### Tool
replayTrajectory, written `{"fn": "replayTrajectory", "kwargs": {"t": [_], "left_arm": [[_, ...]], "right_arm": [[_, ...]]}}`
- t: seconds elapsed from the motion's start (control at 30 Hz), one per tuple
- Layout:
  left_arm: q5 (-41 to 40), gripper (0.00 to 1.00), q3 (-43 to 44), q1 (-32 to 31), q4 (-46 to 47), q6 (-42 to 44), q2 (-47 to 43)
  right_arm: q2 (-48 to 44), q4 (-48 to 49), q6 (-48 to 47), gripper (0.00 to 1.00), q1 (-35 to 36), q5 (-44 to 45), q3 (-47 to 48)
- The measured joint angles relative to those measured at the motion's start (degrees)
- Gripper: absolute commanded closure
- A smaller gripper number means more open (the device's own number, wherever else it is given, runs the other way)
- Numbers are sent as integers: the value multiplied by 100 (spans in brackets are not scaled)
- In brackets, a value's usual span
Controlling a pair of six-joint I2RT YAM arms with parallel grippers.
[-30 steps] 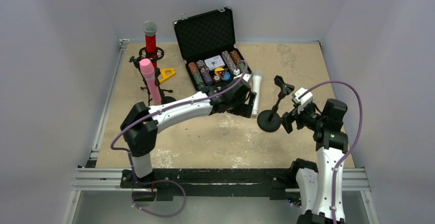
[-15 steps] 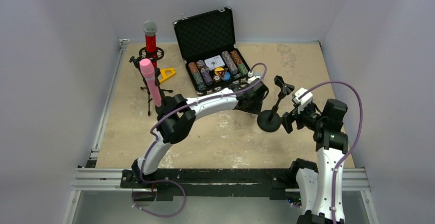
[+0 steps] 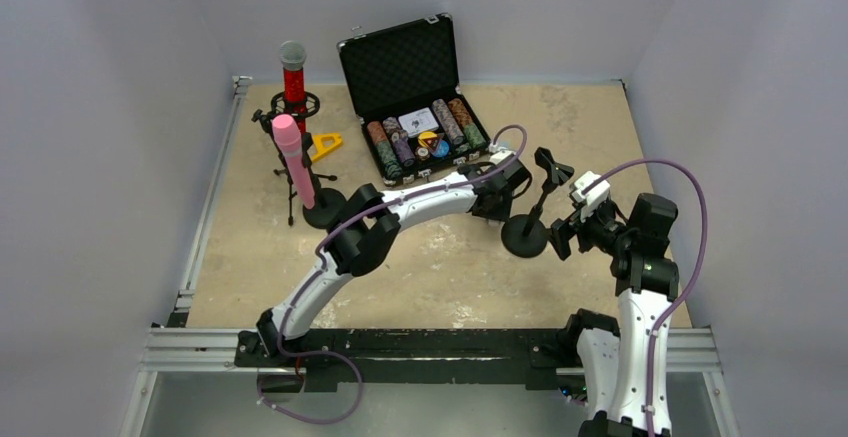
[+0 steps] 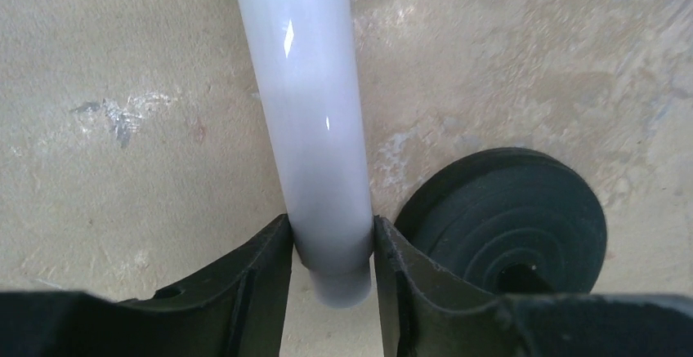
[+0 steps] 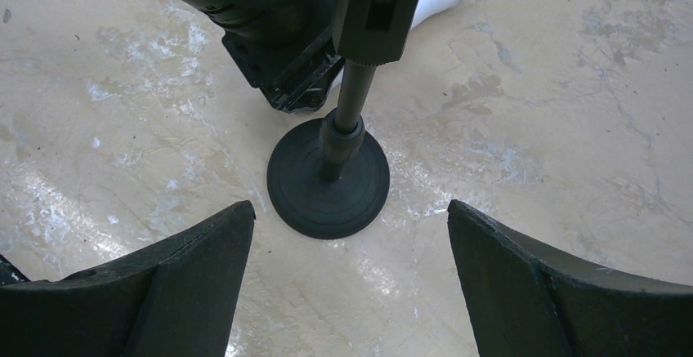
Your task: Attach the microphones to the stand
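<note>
The white microphone [image 4: 315,128] lies on the table, and my left gripper [image 4: 331,234] is shut on its tail end, both fingers touching it. In the top view my left gripper [image 3: 497,200] covers that microphone. The empty black stand [image 3: 530,219] rises just to its right, with its clip [image 3: 550,165] on top and its round base [image 4: 511,218] beside the fingers. My right gripper [image 5: 350,208] hangs open, facing the stand base [image 5: 328,185] from the near right. The red microphone [image 3: 293,82] and the pink microphone [image 3: 295,167] stand upright in stands at the far left.
An open black case [image 3: 415,107] with poker chips stands behind the left gripper. A yellow triangle piece [image 3: 325,144] lies near the left stands. Grey walls close in the table on three sides.
My left arm reached right and down to the white microphone beside the stand, and its jaws closed from wide open onto the microphone's tail. The right arm held still.
</note>
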Motion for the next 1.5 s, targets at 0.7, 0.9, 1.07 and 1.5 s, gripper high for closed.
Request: {"fn": "replayTrajectory", "kwargs": {"t": [0.7,0.9,1.07,1.5], "left_arm": [[-105,98,-4765,-35,400,442,-3272],[-96,79,-6120,-94,560,245,-4275],[-125,35,-6258,-111,632,197,-4400],[350,24,-4903,911,101,925,-3871]], "right_arm": [[-72,0,37,9,0,-9,-2],[-72,0,39,9,0,-9,0],[-72,2,42,9,0,-9,0],[-70,2,42,9,0,-11,0]]}}
